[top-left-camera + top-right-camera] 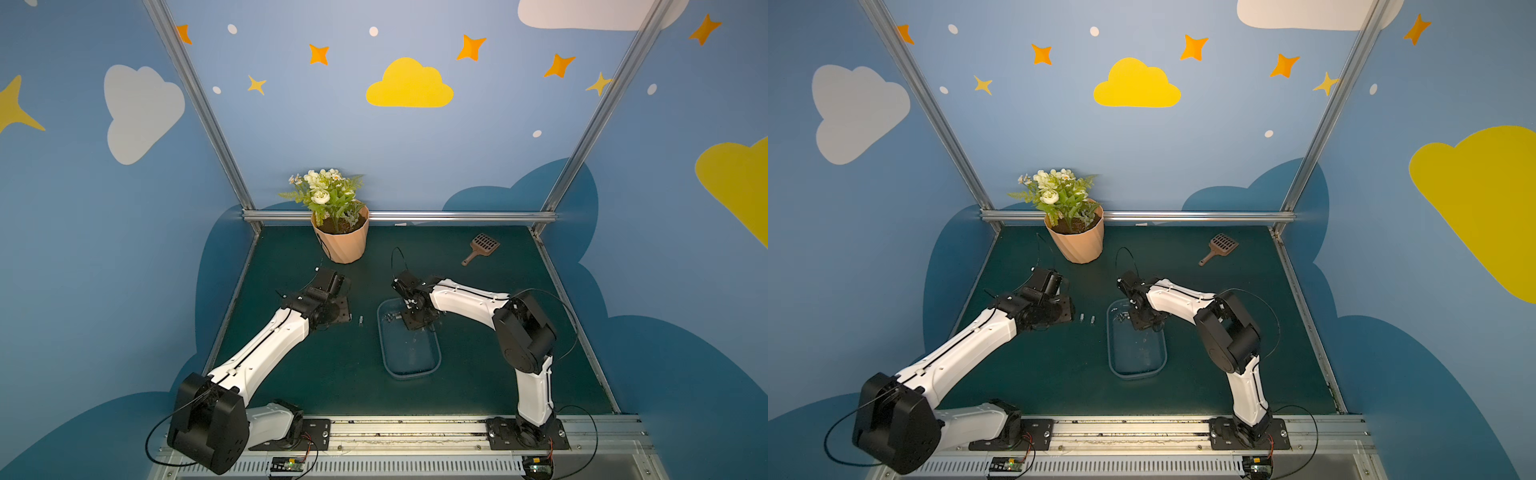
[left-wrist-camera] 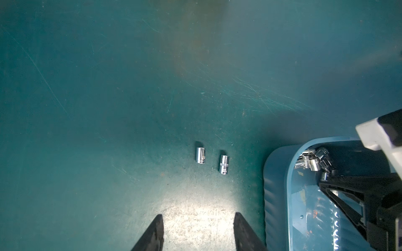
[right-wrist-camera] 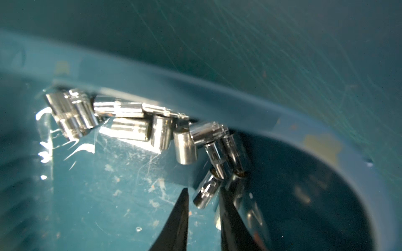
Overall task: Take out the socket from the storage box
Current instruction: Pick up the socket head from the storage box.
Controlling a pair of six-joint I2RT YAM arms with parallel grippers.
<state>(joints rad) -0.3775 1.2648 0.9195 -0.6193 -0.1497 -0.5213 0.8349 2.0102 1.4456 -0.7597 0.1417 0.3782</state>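
Observation:
The storage box (image 1: 381,337) is a bluish translucent tub at mid-table, seen in both top views. Several chrome sockets (image 3: 130,126) are heaped along its far wall. My right gripper (image 3: 203,189) is down inside that far end, jaws narrowly open. One socket (image 3: 206,191) lies tilted between them, against one finger, with a sliver of gap to the other. Left of the box my left gripper (image 2: 198,215) hovers open and empty over the mat. Two more sockets (image 2: 200,155) (image 2: 224,164) lie on the mat just ahead of it, beside the box wall (image 2: 274,184).
A peach flowerpot (image 1: 343,245) with white flowers stands at the back left. A brown slotted scoop (image 1: 482,246) lies at the back right. Metal frame posts and blue walls close the table on three sides, and the arm bases sit on the front rail.

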